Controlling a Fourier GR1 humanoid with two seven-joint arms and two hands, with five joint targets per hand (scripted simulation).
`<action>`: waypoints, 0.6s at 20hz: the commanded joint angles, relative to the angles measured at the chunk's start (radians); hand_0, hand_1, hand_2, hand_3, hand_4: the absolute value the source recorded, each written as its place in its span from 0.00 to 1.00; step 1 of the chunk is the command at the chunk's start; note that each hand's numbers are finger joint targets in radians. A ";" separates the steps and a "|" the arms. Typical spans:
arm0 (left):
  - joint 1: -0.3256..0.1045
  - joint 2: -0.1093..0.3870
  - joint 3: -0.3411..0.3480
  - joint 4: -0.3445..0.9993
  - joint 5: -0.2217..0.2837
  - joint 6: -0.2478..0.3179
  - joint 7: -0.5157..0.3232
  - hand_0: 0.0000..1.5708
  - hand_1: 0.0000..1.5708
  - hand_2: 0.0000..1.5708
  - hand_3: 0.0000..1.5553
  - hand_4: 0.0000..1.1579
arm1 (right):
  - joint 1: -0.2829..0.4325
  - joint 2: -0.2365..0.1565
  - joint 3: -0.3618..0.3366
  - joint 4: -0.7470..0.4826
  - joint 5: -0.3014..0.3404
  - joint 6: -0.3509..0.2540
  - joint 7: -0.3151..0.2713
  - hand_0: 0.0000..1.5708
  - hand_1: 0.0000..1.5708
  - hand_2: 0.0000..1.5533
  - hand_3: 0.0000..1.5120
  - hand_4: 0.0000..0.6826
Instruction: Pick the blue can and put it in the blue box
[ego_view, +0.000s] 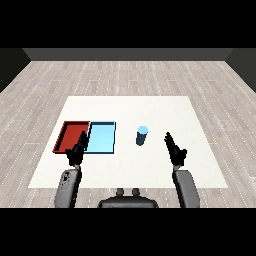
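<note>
— Can you read any writing from where you sit?

— No. The blue can (142, 135), standing just ahead and to the inside of the right hand (176, 152), shows you a plain side with no label or brand.

— And the trays?

— The red tray (70, 129) and the blue tray (106, 126), ahead of the left hand (76, 152), carry no lettering, numbers or signs you could make out.

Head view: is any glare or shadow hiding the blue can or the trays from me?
Head view: even, flat light, no glare on the white table; the upright blue cylindrical can stands out clearly, with no marked shadow beside it; the left hand overlaps the near edges of the red tray and the light blue tray.
</note>
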 joint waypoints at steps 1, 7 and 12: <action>-0.002 -0.007 0.003 0.008 -0.011 -0.012 -0.001 0.00 0.00 0.00 0.00 0.00 | -0.056 0.004 -0.031 0.044 0.010 0.005 0.004 0.00 0.00 0.00 0.00 0.00; -0.044 -0.057 0.014 -0.106 0.073 -0.038 -0.203 0.00 0.00 0.00 0.00 0.00 | -0.261 0.028 -0.111 0.101 -0.116 0.055 -0.134 0.00 0.00 0.00 0.00 0.00; 0.049 -0.039 0.049 -0.043 0.127 -0.128 -0.415 0.00 0.00 0.00 0.00 0.00 | -0.287 0.003 -0.152 0.194 -0.168 0.139 -0.241 0.00 0.00 0.00 0.00 0.00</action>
